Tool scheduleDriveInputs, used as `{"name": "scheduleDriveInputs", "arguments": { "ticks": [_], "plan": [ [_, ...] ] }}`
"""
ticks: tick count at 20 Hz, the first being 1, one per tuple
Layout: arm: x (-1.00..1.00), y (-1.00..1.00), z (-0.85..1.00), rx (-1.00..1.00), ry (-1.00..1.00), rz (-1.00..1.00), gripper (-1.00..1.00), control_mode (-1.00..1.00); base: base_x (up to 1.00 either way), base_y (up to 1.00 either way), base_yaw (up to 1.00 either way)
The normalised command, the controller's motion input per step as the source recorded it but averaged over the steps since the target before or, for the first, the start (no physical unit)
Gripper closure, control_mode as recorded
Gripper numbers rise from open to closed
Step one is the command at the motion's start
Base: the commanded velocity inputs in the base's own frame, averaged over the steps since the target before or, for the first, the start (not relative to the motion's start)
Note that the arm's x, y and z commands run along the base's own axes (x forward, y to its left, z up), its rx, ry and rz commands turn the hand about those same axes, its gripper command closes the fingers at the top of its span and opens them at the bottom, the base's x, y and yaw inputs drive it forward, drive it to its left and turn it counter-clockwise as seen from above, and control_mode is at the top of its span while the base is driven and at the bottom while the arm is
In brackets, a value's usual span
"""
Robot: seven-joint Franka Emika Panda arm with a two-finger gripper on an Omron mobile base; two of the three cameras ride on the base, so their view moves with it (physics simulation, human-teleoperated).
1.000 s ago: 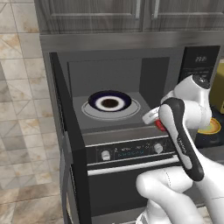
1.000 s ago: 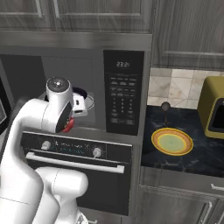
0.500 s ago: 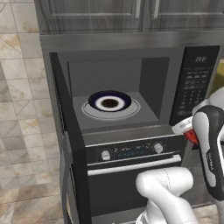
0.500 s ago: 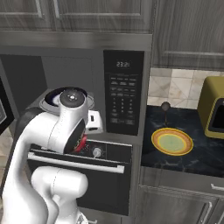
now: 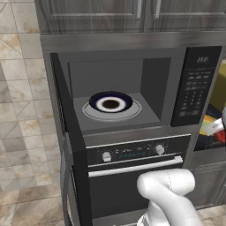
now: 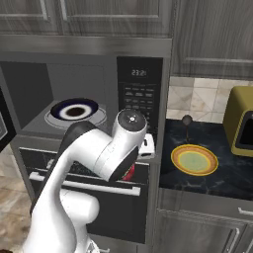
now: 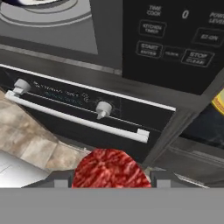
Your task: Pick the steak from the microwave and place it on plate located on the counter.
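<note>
Oven (image 7: 83,109) fronts hand view; claw (image 7: 109,179) grips steak (image 7: 110,169).

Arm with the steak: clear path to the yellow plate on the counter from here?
Probably yes. The tool holds the red steak in front of the oven, outside the microwave; the round yellow plate lies bare on the dark counter to its right, nothing visibly between.

White glossy rounded arm (image 6: 94,158) links, dark joint seams, round grey cap with centre screw.
</note>
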Motion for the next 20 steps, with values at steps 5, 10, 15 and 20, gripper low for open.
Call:
{"name": "scheduleDriveInputs", "arguments": {
  "ticks": [5,10,15,20],
  "plan": [
    [0.09,-0.98,-0.16,0.0,0.01,0.01,1.0,-1.0,0.0,0.0,0.0],
    [0.25,-0.75,-0.39,0.0,0.0,0.06,1.0,-1.0,0.0,0.0,0.0],
    [0.4,-0.78,-0.45,0.0,0.0,0.06,1.0,-1.0,0.0,0.0,0.0],
    [0.89,-0.66,-0.24,0.04,0.0,0.11,1.0,-1.0,0.0,0.0,0.0]
  ]
}}
